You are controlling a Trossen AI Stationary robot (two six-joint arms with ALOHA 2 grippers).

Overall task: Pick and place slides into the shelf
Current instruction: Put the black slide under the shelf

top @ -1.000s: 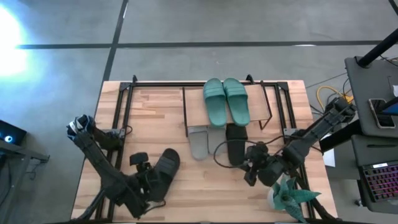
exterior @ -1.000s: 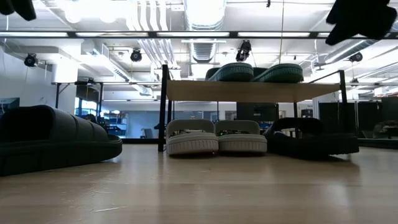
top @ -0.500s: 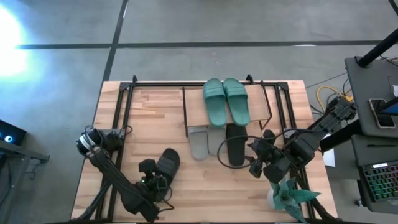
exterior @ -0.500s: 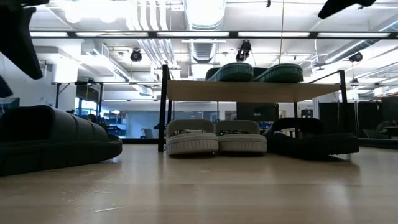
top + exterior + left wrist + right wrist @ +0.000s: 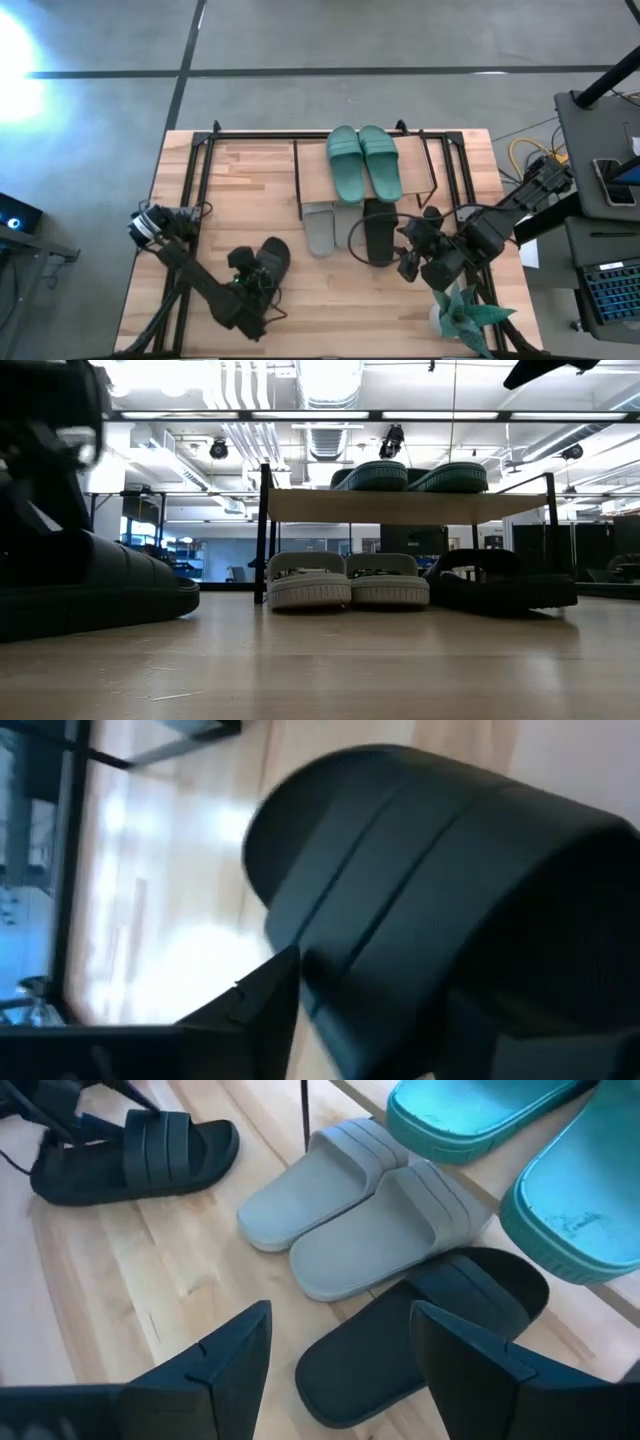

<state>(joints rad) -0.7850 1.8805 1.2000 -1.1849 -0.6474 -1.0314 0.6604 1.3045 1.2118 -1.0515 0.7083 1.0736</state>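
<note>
Teal pair (image 5: 363,163) on shelf (image 5: 312,172); grey pair (image 5: 352,1208) and one black slide (image 5: 420,1328) beneath; other black slide (image 5: 268,262) loose, left gripper (image 5: 243,281) straddling it, grip indeterminate; right gripper (image 5: 340,1352) spread, empty

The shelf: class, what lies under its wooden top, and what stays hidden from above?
Under the shelf sit the light grey pair and one black slide. In the high view the plank covers their front parts, and the teal pair rests on top.

Two dark jointed arms, black cables along links, flat angular black end effector fingers (image 5: 235,1365)
</note>
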